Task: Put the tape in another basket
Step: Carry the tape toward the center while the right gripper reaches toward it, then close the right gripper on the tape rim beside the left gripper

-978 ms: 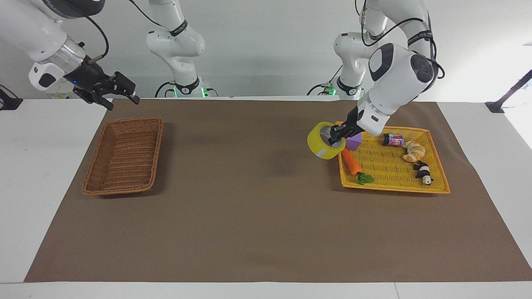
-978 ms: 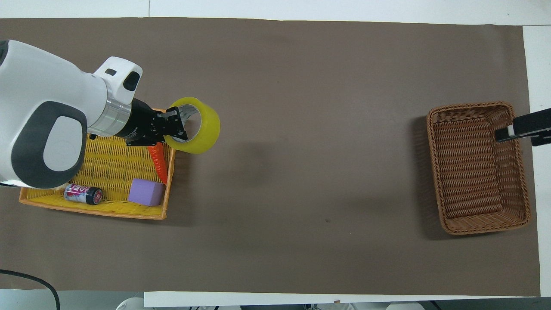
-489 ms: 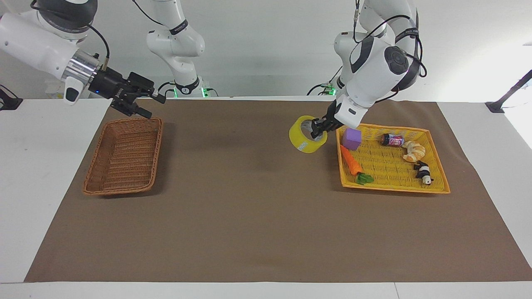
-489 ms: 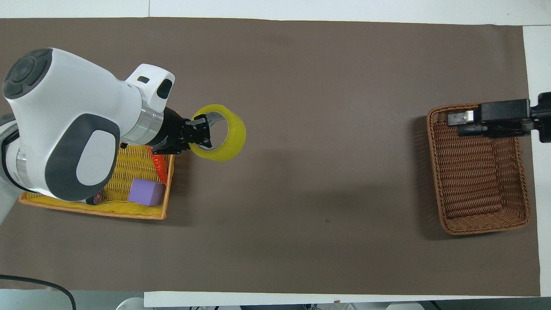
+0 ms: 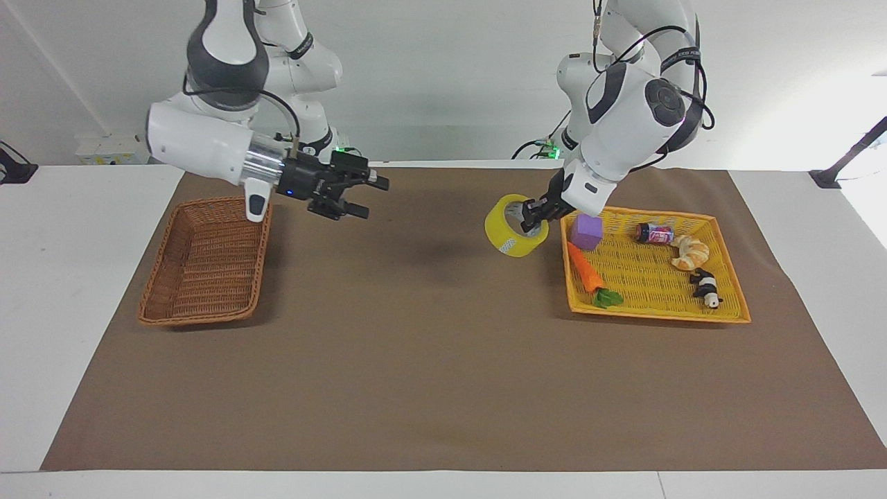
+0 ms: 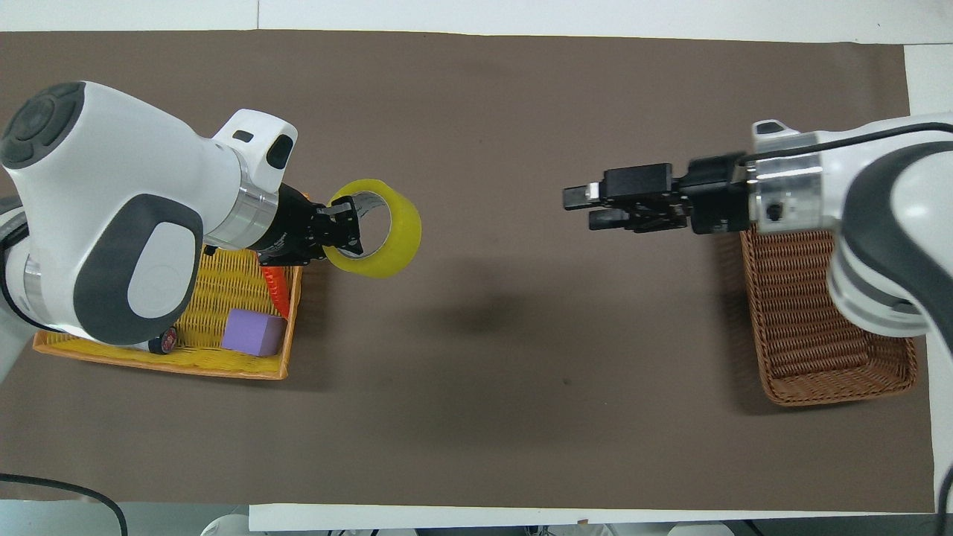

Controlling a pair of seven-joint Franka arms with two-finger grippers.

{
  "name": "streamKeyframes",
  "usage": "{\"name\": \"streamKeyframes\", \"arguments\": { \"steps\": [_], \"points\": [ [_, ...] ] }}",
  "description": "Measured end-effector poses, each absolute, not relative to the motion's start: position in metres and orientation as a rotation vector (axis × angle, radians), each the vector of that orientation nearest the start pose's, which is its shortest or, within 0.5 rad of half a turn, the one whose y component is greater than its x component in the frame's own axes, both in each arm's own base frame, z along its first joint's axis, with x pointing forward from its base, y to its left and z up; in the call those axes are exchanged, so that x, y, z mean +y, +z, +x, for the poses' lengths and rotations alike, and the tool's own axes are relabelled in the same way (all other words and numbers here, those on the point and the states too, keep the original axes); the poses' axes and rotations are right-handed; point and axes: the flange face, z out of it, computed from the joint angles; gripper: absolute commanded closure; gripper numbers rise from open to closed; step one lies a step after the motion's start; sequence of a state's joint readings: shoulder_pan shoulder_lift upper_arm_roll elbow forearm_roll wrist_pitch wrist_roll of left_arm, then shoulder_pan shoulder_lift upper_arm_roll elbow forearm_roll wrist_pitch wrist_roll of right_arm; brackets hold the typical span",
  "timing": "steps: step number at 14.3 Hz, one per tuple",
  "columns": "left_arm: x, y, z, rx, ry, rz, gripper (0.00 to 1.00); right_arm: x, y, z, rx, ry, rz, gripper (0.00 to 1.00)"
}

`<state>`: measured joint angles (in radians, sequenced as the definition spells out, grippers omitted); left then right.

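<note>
While the tape [image 5: 514,235] is held clamped by its wall in the left gripper [image 5: 534,214] above the mat just beside the tray [image 5: 721,313], the right gripper [image 5: 366,198], jaws apart, is stretched toward it over mid-table; a handover seems intended, so alignment with the ring's free rim is called for before the basket [image 5: 206,261] is reached.

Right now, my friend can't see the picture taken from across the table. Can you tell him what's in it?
The left hand holds a yellow tape roll in the air beside the yellow tray of toys. The right hand, open, reaches out over the brown mat toward it, next to the empty wicker basket.
</note>
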<state>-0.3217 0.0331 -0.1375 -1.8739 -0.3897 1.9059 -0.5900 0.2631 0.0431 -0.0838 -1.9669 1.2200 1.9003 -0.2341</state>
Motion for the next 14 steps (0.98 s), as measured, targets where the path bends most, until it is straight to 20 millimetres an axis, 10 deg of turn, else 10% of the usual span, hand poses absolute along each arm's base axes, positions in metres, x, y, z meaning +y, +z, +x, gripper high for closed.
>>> {"name": "streamKeyframes", "arguments": {
  "steps": [6, 14],
  "points": [
    [-0.278, 0.495, 0.501, -0.447, 0.327, -3.418, 1.00, 0.266, 0.435, 0.547, 0.190, 0.117, -1.976, 0.00],
    [-0.278, 0.494, 0.500, -0.446, 0.334, -3.415, 1.00, 0.304, 0.441, 0.534, 0.237, 0.140, -1.996, 0.00]
  ]
}}
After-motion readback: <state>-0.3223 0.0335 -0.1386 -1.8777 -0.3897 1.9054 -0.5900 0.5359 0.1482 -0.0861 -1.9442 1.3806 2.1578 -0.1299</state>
